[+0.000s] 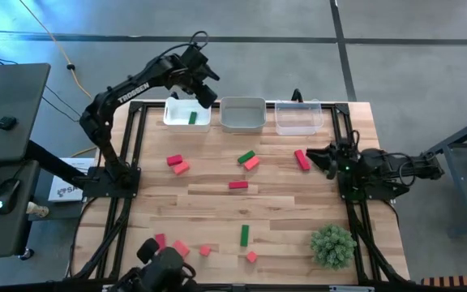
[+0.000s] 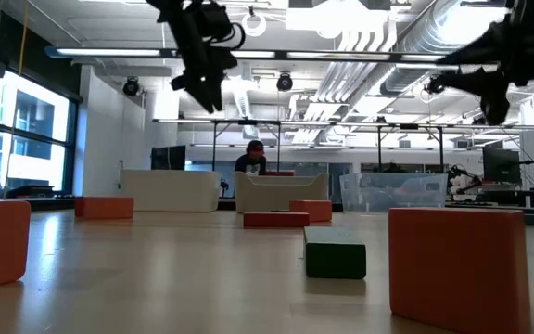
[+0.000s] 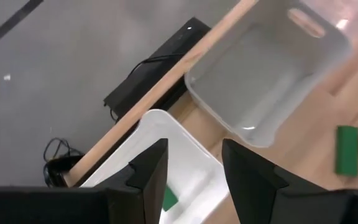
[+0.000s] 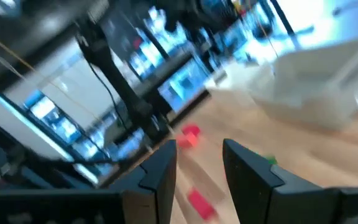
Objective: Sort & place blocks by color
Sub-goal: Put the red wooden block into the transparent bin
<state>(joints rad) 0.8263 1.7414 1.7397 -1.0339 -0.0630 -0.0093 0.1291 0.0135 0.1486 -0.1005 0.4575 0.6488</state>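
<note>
My left gripper point(image 1: 205, 93) is open and empty, high above the white tray point(image 1: 177, 115) at the far left. One green block point(image 1: 192, 118) lies in that tray and also shows between the fingers in the left wrist view point(image 3: 169, 198). My right gripper point(image 1: 319, 156) is open and empty, raised above the table just right of a red block point(image 1: 302, 159). Green point(image 1: 246, 156), red point(image 1: 237, 186) and salmon point(image 1: 181, 168) blocks lie scattered flat on the table, with another green bar point(image 1: 244, 235) and several more near the front edge.
A grey tray point(image 1: 242, 123) and a clear tray point(image 1: 298, 127) stand in a row with the white tray along the far edge. A bushy green plant ball point(image 1: 332, 246) sits at the near right. A person shows in the room beyond the table point(image 2: 254, 158).
</note>
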